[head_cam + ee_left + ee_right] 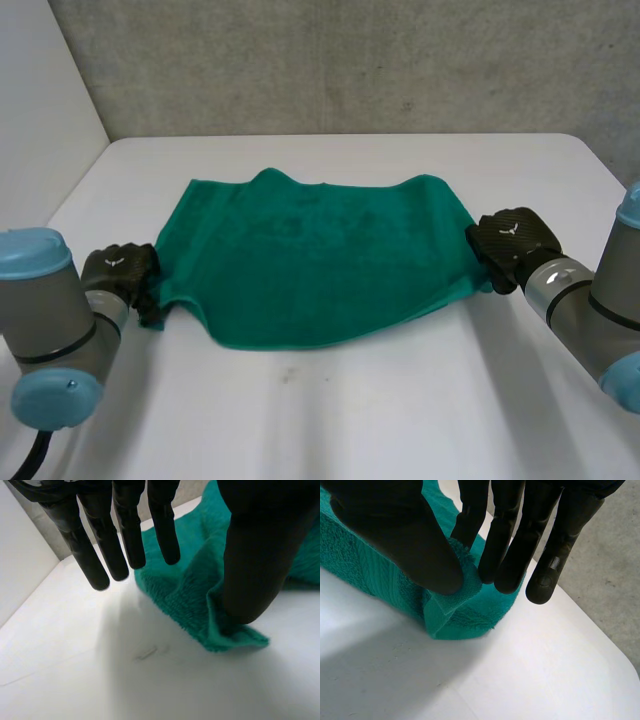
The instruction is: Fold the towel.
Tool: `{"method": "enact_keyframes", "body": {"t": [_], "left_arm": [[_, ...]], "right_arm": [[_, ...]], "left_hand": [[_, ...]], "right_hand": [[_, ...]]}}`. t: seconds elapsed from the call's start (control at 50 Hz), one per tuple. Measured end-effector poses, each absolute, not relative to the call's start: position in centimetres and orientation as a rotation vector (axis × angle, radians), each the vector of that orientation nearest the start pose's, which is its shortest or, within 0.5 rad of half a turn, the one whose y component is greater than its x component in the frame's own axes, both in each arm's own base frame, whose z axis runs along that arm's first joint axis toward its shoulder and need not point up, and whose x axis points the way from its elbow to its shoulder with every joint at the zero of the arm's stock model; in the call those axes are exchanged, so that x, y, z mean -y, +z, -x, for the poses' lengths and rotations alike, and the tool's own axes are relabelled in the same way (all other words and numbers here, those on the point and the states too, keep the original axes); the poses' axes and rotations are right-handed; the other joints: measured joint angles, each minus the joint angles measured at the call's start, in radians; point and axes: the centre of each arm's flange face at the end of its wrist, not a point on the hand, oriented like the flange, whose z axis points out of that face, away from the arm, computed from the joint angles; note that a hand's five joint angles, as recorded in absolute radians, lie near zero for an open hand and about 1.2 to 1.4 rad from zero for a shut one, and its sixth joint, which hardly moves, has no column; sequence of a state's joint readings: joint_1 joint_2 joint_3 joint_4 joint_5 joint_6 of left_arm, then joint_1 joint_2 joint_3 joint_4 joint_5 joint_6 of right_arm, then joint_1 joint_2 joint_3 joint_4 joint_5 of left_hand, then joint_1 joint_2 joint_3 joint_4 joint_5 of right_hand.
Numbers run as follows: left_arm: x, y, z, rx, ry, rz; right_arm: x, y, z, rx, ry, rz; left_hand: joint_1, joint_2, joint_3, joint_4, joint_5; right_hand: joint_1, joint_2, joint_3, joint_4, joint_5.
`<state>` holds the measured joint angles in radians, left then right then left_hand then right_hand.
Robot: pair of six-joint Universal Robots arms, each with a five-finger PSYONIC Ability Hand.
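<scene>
The left hand (260,535) is open. Its fingers (127,535) are straight and spread a little. They hang over the table (65,670) and the edge of the towel (190,595). I cannot tell if their tips touch anything. Its thumb (250,590) pushes down on the green towel, just beside a corner. That corner lies on the white table next to the thumb's tip, a bit rumpled.

The right hand (405,535) grips the towel. Its thumb and its fingers (505,555) squeeze a fold of the cloth between them, right at a corner. The cloth under the hand is doubled over and is held up off the table.

From above, the towel lies spread out in the middle of the table, between the two hands. The left hand is at one near corner and the right hand is at the other end. The towel's far edge has a small bump in it.
</scene>
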<state>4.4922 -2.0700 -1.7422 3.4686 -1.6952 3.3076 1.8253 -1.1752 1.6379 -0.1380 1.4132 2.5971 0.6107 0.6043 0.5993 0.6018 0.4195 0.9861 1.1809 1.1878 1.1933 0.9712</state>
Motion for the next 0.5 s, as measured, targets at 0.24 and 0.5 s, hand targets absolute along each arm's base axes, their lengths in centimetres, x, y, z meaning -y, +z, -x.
{"method": "enact_keyframes", "body": {"t": [0.24, 0.5], "left_arm": [[31.1, 16.8, 17.9, -2.352, -1.905, -0.332], [23.7, 26.8, 16.8, -2.029, -1.764, -0.794]], "right_arm": [[30.5, 19.6, -21.7, -2.313, -1.951, 1.124], [27.6, 28.9, -17.8, -2.479, -1.822, 1.468]], "left_hand": [[0.509, 0.583, 0.587, 0.588, 0.543], [0.509, 0.586, 0.588, 0.588, 0.543]], "right_hand": [[0.0, 0.0, 0.0, 0.0, 0.0], [0.0, 0.0, 0.0, 0.0, 0.0]]}}
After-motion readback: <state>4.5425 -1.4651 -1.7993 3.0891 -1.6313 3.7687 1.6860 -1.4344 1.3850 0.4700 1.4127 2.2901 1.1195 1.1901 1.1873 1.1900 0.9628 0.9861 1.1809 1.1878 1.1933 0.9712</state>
